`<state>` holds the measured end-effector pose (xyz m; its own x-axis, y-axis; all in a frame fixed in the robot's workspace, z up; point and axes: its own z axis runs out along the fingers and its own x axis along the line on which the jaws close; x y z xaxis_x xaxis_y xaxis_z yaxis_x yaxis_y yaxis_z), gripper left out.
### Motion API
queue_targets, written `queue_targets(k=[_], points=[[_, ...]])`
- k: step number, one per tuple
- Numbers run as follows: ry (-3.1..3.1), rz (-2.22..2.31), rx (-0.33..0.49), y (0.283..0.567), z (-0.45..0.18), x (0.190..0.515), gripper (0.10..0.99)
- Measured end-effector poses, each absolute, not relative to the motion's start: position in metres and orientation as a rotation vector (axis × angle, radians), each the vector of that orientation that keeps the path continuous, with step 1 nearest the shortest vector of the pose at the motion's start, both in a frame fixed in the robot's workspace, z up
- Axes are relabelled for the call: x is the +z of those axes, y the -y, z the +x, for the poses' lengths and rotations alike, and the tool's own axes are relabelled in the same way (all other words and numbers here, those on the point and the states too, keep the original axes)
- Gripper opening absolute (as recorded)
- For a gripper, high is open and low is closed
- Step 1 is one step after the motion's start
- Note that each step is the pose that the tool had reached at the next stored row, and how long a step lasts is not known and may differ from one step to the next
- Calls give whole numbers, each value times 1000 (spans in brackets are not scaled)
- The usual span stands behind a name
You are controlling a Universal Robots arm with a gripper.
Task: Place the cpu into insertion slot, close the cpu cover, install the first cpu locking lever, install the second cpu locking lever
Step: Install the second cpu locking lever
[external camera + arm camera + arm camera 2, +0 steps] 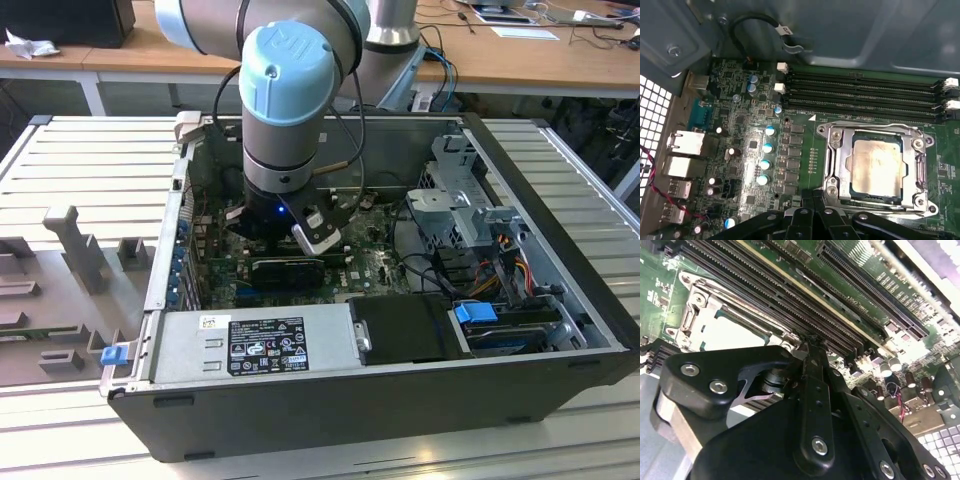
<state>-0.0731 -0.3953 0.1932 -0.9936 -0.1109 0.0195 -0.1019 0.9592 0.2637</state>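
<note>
Gripper [810, 347] fingers together, holding nothing, tip at the socket edge by the memory slots [865, 92]. Cpu [876, 167] seated in the socket, cpu cover [832, 165] down over it. Risk: fingertip slipping sideways and scraping the board.

**me:** colours from my remote feed: the arm [300, 120] has a light-blue cap over grey joints, and the gripper [807, 216] is plain matte black in both wrist views.

**other guy:** and the board?

**me:** the motherboard [750, 125] is dark green, with black memory slots [860, 95] that have white clips. The cpu [876, 167] has a silver-grey top with a yellowish smudgy patch, and the cpu cover [835, 165] is shiny silver. The capacitors [766, 147] have pale blue tops. The case [560, 230] is black outside, with a blue latch [475, 312].
</note>
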Motion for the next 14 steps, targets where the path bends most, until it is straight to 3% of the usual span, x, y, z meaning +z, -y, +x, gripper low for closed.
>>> queue_targets(k=[14], points=[[3075,167,-417,395,-73,221,106]])
